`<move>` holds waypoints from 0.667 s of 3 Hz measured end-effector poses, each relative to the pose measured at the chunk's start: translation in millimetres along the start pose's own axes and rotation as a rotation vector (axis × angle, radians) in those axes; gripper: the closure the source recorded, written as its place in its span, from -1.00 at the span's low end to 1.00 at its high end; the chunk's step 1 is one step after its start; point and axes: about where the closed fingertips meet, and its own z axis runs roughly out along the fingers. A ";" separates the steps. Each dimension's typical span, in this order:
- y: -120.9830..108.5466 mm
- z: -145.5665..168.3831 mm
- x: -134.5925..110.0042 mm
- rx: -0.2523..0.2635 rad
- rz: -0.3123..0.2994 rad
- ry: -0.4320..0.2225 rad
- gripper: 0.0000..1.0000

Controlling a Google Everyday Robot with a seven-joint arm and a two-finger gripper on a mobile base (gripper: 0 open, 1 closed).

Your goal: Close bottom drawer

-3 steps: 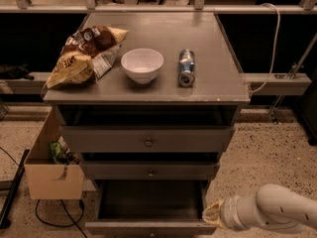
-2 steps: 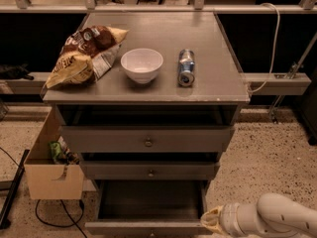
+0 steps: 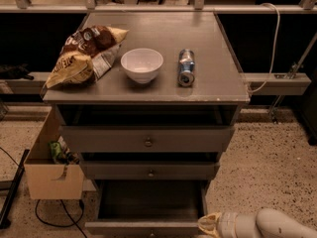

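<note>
The bottom drawer (image 3: 148,202) of the grey cabinet stands pulled out, its dark inside showing and its low flat front (image 3: 143,227) at the frame's lower edge. The middle drawer (image 3: 148,170) with the small knob and the tall-fronted top drawer (image 3: 147,139) sit above it, nearly shut. My gripper (image 3: 207,226) comes in from the lower right on a white arm (image 3: 267,224) and sits at the right end of the bottom drawer's front.
On the cabinet top (image 3: 208,83) lie a chip bag (image 3: 84,56), a white bowl (image 3: 142,64) and a tipped can (image 3: 186,67). An open cardboard box (image 3: 52,170) stands on the floor to the left, with a dark cable (image 3: 54,217) beside it.
The arm and gripper have sunk lower in the frame and moved slightly left, toward the front right corner of the bottom drawer. The drawer has not visibly moved.
</note>
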 end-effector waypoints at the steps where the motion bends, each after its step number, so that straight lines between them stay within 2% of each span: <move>1: 2.1 6.3 2.9 -0.013 0.011 0.003 1.00; 2: 10.6 28.2 24.9 -0.045 0.047 0.043 1.00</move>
